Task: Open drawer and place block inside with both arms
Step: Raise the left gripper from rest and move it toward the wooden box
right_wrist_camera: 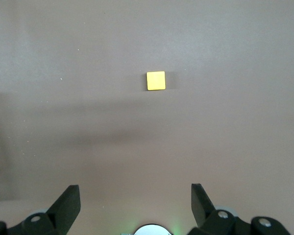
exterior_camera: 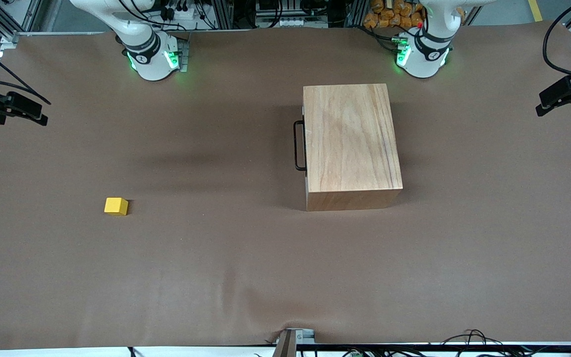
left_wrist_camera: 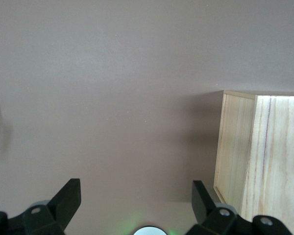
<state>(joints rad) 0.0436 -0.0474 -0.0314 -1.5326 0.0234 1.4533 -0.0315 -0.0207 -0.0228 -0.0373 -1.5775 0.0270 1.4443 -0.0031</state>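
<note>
The large wooden box (exterior_camera: 351, 141) stands on the brown table toward the left arm's end. Its drawer is shut, with the thin black loop handle (exterior_camera: 299, 146) on the side that faces the right arm's end. The small yellow block (exterior_camera: 116, 206) lies on the table toward the right arm's end, nearer the front camera than the box. My left gripper (left_wrist_camera: 135, 196) is open and empty, high above the table beside a corner of the box (left_wrist_camera: 257, 156). My right gripper (right_wrist_camera: 135, 198) is open and empty, high above the table with the block (right_wrist_camera: 156, 81) below it. Both hands are in the front view.
The brown table cover (exterior_camera: 246, 267) spreads wide around the box and block. The arms' green-lit bases (exterior_camera: 154, 57) (exterior_camera: 422, 54) stand at the table's edge farthest from the front camera. My black grippers (exterior_camera: 570, 94) (exterior_camera: 10, 109) stick in from both ends.
</note>
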